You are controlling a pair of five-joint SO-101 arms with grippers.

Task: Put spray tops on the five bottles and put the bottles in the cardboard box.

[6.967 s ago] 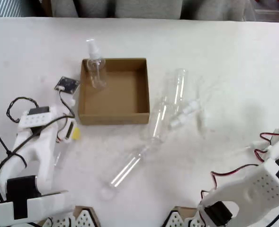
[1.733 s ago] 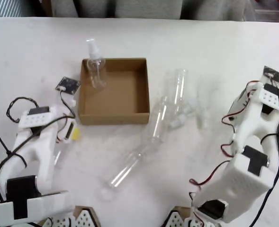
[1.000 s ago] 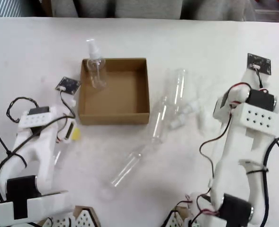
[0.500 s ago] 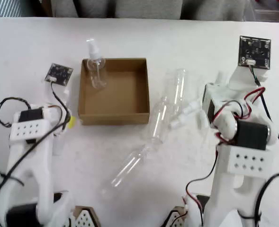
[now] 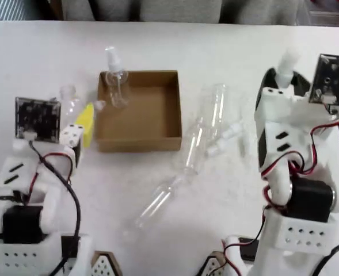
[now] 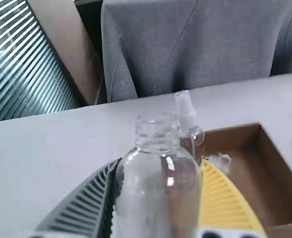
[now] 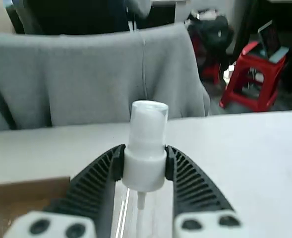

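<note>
My left gripper (image 5: 77,112) is shut on a clear bottle (image 5: 69,98) with no top, held upright left of the cardboard box (image 5: 152,112). In the left wrist view the bottle (image 6: 158,188) stands between the grey and yellow fingers (image 6: 222,198). My right gripper (image 5: 283,77) is shut on a white spray top (image 5: 285,62), raised at the right of the table; in the right wrist view the spray top (image 7: 146,153) sits nozzle up, tube hanging below. A bottle with a spray top (image 5: 116,80) stands in the box's far left corner.
Three clear bottles lie on the table right of and in front of the box (image 5: 213,106), (image 5: 192,146), (image 5: 155,207). Loose spray tops (image 5: 227,135) lie beside them. Grey chairs stand beyond the table's far edge.
The right arm swung in from the right, went down by the loose spray tops and rose holding one. The left arm lifted off the table with the open bottle in its gripper.
</note>
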